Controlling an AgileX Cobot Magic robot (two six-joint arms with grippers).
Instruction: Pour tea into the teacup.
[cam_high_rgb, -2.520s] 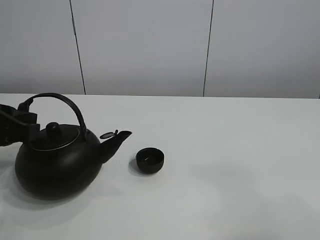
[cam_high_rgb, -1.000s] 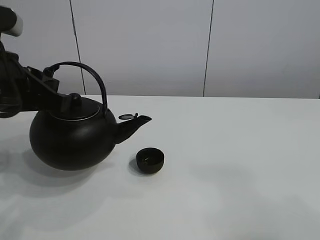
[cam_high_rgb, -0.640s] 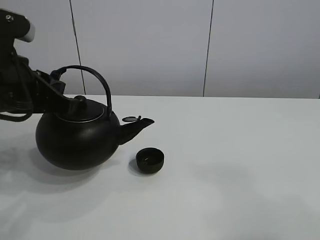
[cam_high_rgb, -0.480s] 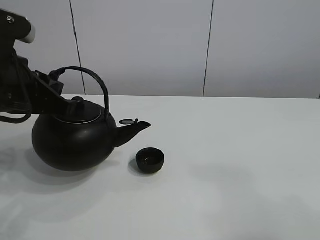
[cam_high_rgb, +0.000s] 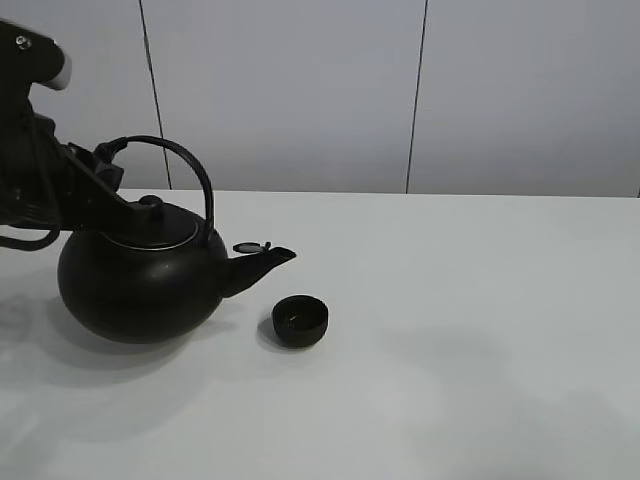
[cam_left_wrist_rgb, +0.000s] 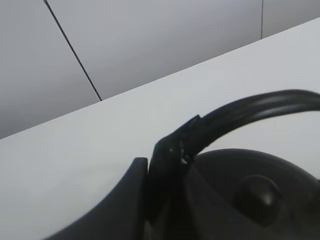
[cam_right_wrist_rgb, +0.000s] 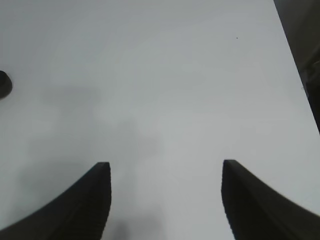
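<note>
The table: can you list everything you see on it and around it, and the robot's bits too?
kettle: one, black, held up above the left side of the table, spout pointing toward the teacup
teacup: one, small and black, near the middle of the table, just right of the kettle's spout, not touching it
table: one, white, across the whole lower part of the high view
wall: one, pale grey panels with thin dark seams, behind the table
left claw: one, black, shut on the kettle's arched handle
right claw: one, black, open with nothing in it, above bare table, only in its own wrist view
</note>
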